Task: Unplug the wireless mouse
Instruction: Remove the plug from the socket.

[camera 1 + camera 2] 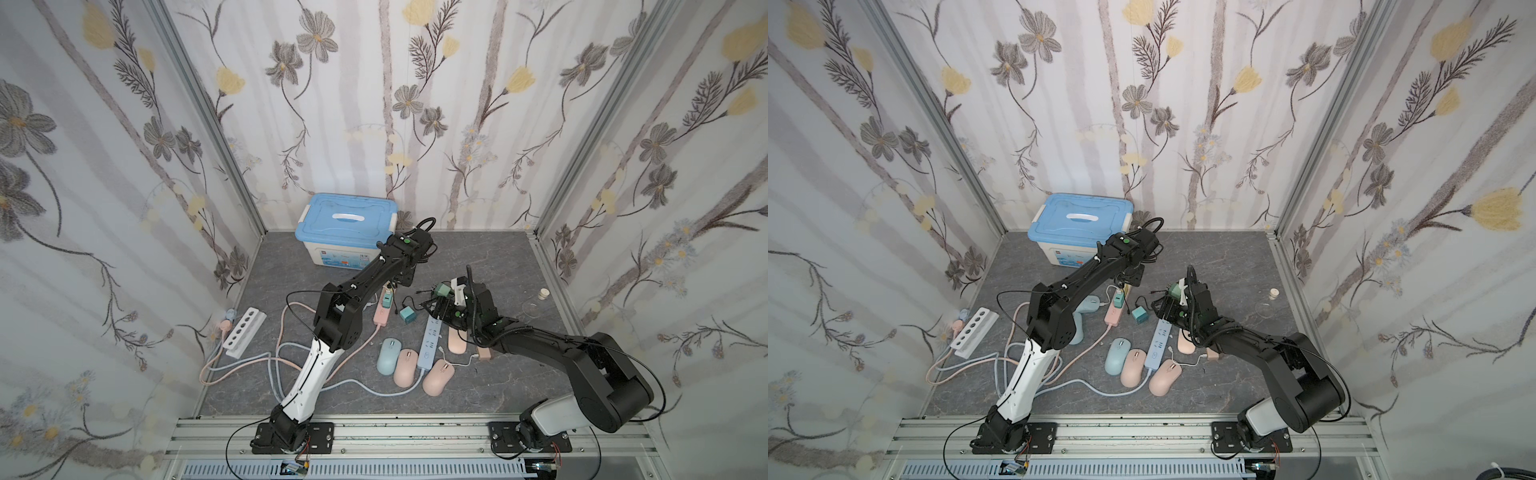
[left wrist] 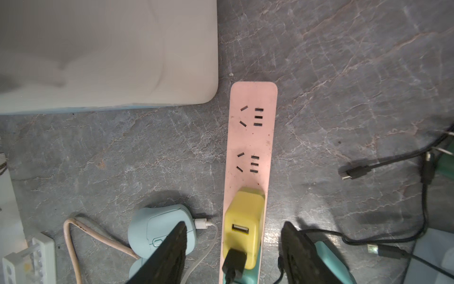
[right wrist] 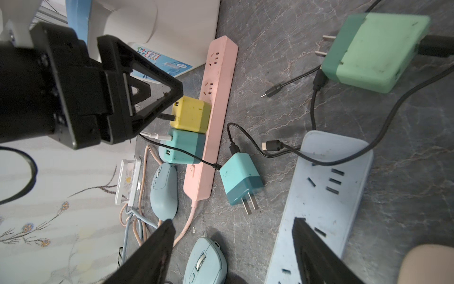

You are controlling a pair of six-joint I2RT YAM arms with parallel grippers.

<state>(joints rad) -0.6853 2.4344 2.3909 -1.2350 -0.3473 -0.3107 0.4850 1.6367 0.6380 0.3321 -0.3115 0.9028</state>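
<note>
A light blue wireless mouse [image 2: 152, 221] lies beside the pink power strip [image 2: 253, 137], with a white cable plug [image 2: 202, 223] in its front end. That cable runs to a teal charger [image 3: 186, 147] plugged into the strip next to a yellow charger [image 2: 245, 221]. My left gripper [image 2: 234, 231] hangs low over the strip, jaws apart on either side of the yellow charger and touching nothing. My right gripper [image 3: 233, 223] stands open and empty above the floor between another blue mouse [image 3: 206, 260] and the blue power strip [image 3: 326, 186].
A blue-lidded box [image 1: 347, 226] stands at the back. A loose teal charger [image 1: 407, 314], a green adapter [image 3: 373, 49] and black cables lie between the strips. Pink mice [image 1: 438, 376] and a blue mouse [image 1: 388, 355] sit near the front. A white strip [image 1: 245, 332] lies at the left.
</note>
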